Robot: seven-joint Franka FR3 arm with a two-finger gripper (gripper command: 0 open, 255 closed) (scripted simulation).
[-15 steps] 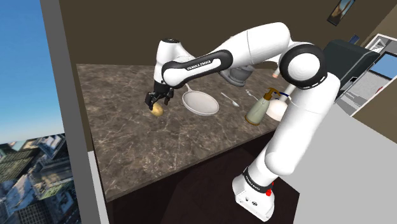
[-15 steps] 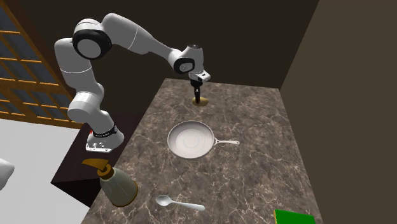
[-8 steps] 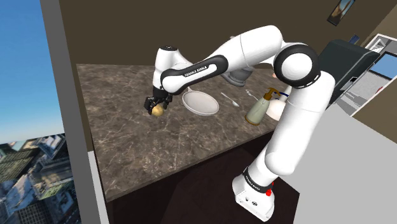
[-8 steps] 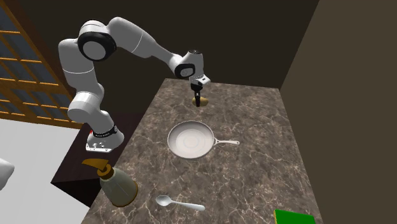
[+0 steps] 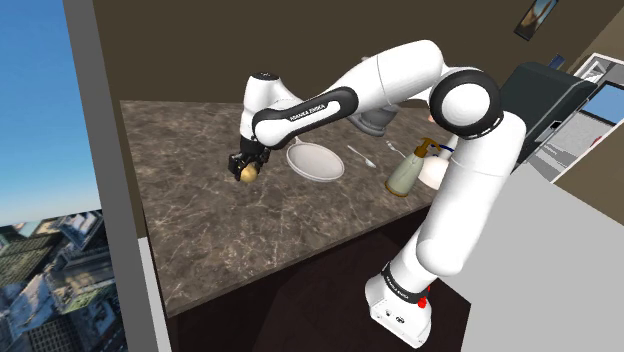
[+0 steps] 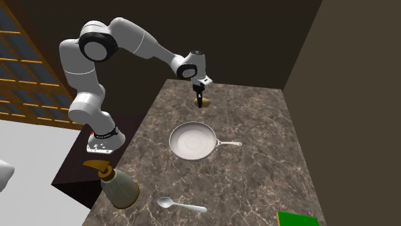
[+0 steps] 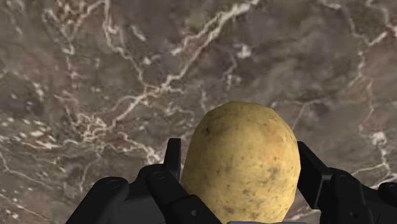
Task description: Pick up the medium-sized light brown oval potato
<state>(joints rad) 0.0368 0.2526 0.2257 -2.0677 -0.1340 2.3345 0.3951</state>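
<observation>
Potato (image 7: 240, 167) — tan, speckled — clasped by the claw (image 7: 238, 153).

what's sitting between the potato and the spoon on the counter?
The white frying pan lies between the potato and the spoon. Both the shoulder view and the second exterior view show it.

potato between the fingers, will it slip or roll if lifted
The potato looks rounded and smooth, so it may pivot between the hand's narrow fingers. It seems solid, probably rigid. Released on the flat countertop, it would likely roll.
</observation>
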